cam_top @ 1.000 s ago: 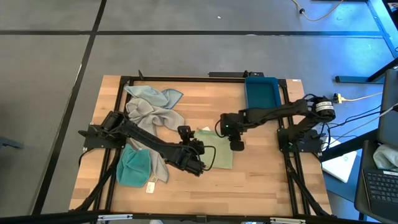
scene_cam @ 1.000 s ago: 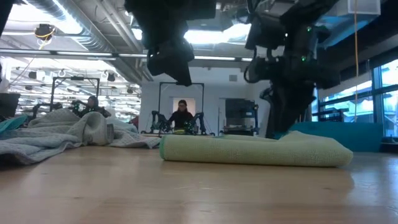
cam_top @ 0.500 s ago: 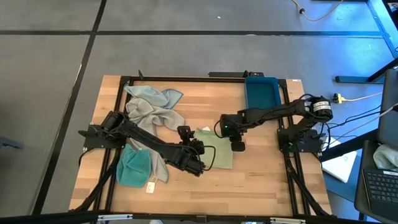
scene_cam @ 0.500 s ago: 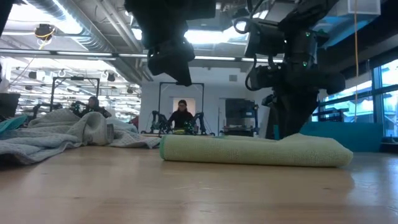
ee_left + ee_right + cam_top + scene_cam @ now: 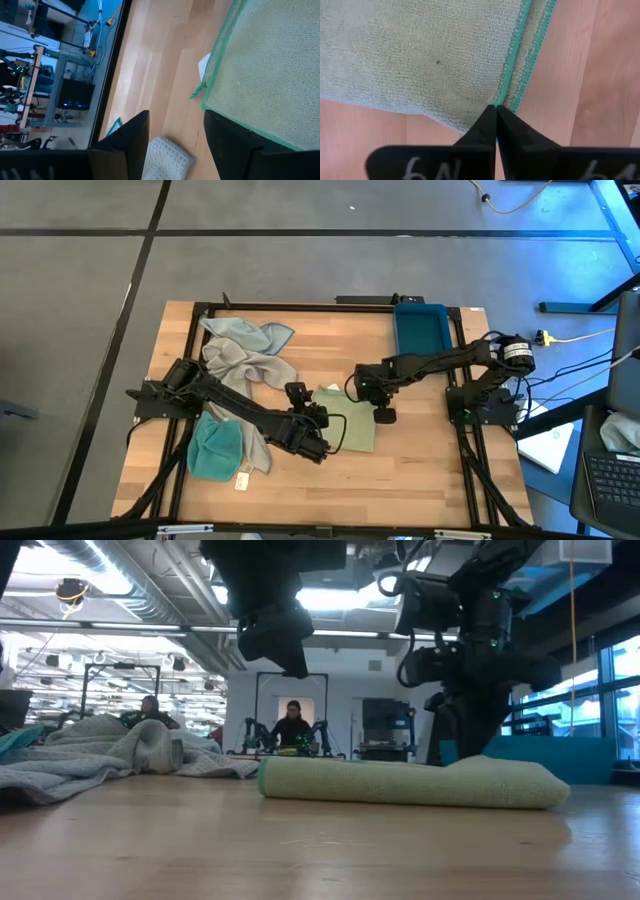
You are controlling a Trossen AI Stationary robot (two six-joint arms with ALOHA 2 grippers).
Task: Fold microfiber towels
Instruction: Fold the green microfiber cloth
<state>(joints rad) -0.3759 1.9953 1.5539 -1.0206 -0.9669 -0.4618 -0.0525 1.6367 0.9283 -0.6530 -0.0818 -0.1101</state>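
High view: the table (image 5: 420, 480) carried, in descending size, a heap of grey and pale blue towels (image 5: 243, 352) close beside the green towel toward the left arm's side, a blue tray (image 5: 420, 327) at the back edge beyond the green towel, the folded green towel (image 5: 350, 422) near the centre, and a teal towel (image 5: 213, 450) well to its left near the front edge. The left gripper (image 5: 312, 442) hung at the green towel's left edge with its fingers (image 5: 131, 145) partly open and nothing between them. The right gripper (image 5: 383, 415) sat at the green towel's right edge, its fingertips (image 5: 490, 120) pressed fully together at the hemmed corner; whether cloth was pinched between them could not be told.
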